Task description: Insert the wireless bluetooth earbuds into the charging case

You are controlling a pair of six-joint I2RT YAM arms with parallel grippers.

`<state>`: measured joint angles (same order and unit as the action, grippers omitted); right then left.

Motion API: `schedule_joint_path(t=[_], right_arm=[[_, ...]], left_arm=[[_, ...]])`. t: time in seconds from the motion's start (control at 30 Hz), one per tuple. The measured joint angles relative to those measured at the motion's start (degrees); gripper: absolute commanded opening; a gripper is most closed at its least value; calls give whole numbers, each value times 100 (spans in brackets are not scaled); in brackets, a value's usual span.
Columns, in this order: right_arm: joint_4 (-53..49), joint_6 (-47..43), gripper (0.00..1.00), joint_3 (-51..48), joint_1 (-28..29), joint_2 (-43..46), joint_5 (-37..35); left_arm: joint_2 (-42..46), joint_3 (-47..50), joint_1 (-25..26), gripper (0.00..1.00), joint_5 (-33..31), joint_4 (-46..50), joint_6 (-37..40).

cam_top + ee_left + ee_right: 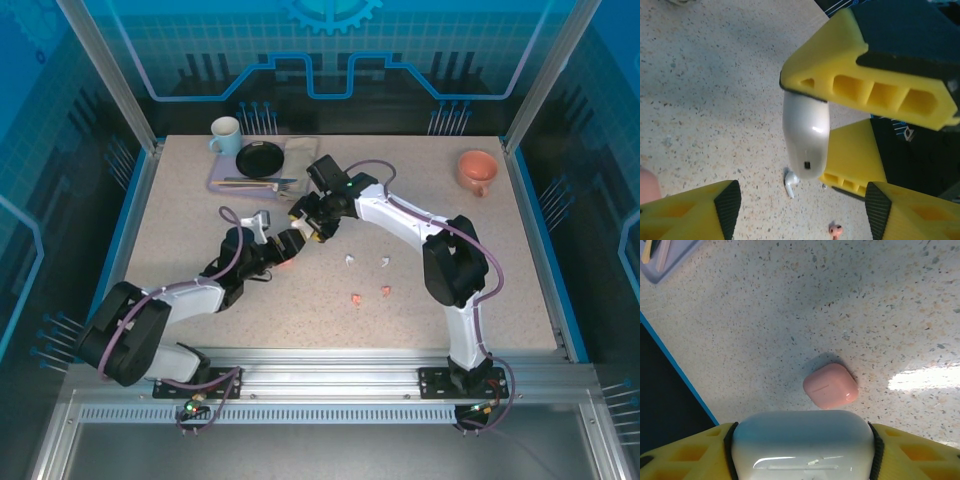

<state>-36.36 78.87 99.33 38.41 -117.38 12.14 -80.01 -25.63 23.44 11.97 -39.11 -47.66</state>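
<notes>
My right gripper [802, 442] is shut on the white charging case [802, 447], holding it closed above the table. In the left wrist view that white case [806, 132] hangs between the right gripper's yellow fingers [865, 80]. My left gripper [800, 212] is open just below and beside it, with nothing between its pads. A closed salmon-pink case [830, 385] lies on the table under the grippers. Two white earbuds [350, 260] [385, 262] and two pink earbuds [357, 298] [386, 290] lie loose to the right of my left gripper [292, 243].
A lavender tray [222, 183] at the back left holds a black plate [260, 158], a blue mug [225, 135], cutlery and a cloth. An orange cup [478, 171] stands at the back right. Both arms meet near the table's centre.
</notes>
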Motion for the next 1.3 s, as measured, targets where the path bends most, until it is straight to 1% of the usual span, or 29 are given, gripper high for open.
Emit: schedule_joint_path(t=[0.37,0.5,0.6,0.67,0.87,1.0,1.1,1.13,1.2,1.3], right_arm=[[118,109,61,-164,0,2,61],[153,131,61,-190,0,2,83],[186,140,61,-190,0,2,105],[203,157,61,-190,-2,2,127],[216,199,61,-190,-15,7,153],[221,216,61,-201,-22,9,162],[227,216,61,-203,-22,9,160],[243,219,61,-216,-22,15,160],[256,219,64,-229,-22,26,157],[297,251,75,-267,-24,50,140]], left_arm=[[-459,-385,0,53,-42,-162,0],[-581,-426,0,46,-39,-210,2],[-669,-452,4,44,-37,-238,0],[-686,-461,4,43,-37,-240,0],[-708,-461,4,29,-72,-227,-2],[-710,-461,4,28,-83,-214,-4],[-710,-461,4,24,-83,-214,-2],[-710,-461,4,21,-83,-214,-4],[-710,-461,4,14,-81,-212,-2],[-710,-494,7,6,-61,-184,0]])
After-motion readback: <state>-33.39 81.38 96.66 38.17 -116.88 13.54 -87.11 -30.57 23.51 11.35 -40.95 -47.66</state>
